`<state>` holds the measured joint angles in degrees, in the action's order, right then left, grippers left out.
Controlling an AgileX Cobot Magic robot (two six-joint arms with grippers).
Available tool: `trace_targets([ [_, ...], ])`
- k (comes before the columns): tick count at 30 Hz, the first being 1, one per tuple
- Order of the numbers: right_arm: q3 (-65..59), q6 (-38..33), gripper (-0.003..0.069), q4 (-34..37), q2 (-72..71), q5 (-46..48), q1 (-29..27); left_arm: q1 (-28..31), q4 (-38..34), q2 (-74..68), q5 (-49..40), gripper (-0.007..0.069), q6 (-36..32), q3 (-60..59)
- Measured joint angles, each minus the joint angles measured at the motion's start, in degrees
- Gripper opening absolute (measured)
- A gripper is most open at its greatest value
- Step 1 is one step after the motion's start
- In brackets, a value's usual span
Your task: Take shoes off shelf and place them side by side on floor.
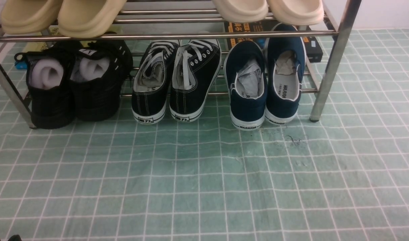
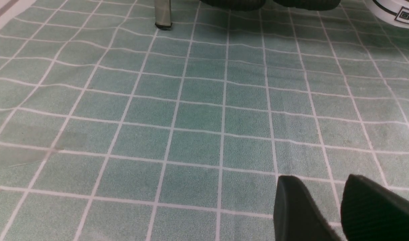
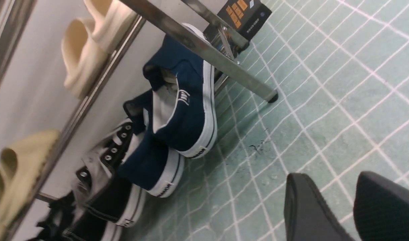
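OK, left gripper (image 2: 323,180): fingers apart, holding nothing, low over the floor (image 2: 191,117), with a leg of the shelf (image 2: 163,15) well ahead of it. Right gripper (image 3: 334,177): fingers also apart, holding nothing, over the floor near the shelf's right front leg. Neither gripper touches a shoe.

Navy pair: both on the shelf's bottom tier, far right, just inside that right leg. Left navy shoe (image 1: 247,107) and right navy shoe (image 1: 284,100) sit touching side by side, heels toward the robot and tilted down, toes up on the rods. Heel soles look to touch the floor cloth. Crumpled paper in both, WARRIOR print readable on the right insole. The left one's heel sticks out slightly further forward.

To their left: black lace-up sneakers (image 1: 177,83), then all-black shoes (image 1: 74,93) with white foam rolls. Top tier: tan slippers (image 1: 74,16) on the left, cream slippers (image 1: 268,8) on the right. Black box (image 1: 313,47) behind the navy pair. Dark scuff mark (image 1: 294,140) on the floor just in front of the right navy shoe.
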<state>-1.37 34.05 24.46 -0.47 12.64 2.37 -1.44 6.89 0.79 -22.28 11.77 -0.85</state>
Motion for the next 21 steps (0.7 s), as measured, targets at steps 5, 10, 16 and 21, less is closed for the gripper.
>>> trace_targets([
  [5, 0.00, 0.53, 0.0239, 3.66, 0.00, -0.83, 0.00, 0.00, 0.00, 0.00, 0.00, 0.0241, 0.00, 0.00],
  [10, 6.14, -9.18, 0.0161, 0.67, 1.04, -1.31, 0.00, 0.00, 0.00, 0.00, 0.00, 0.0241, 0.00, 0.00],
  [16, 27.13, -22.72, -0.0010, -10.12, 13.70, 11.38, 0.00, 0.00, 0.00, 0.00, 0.00, 0.0241, 0.00, 0.00],
  [21, 39.61, -24.15, -0.0001, -21.14, 33.83, 35.71, 0.00, 0.00, 0.02, 0.00, 0.00, 0.0241, 0.00, 0.00],
])
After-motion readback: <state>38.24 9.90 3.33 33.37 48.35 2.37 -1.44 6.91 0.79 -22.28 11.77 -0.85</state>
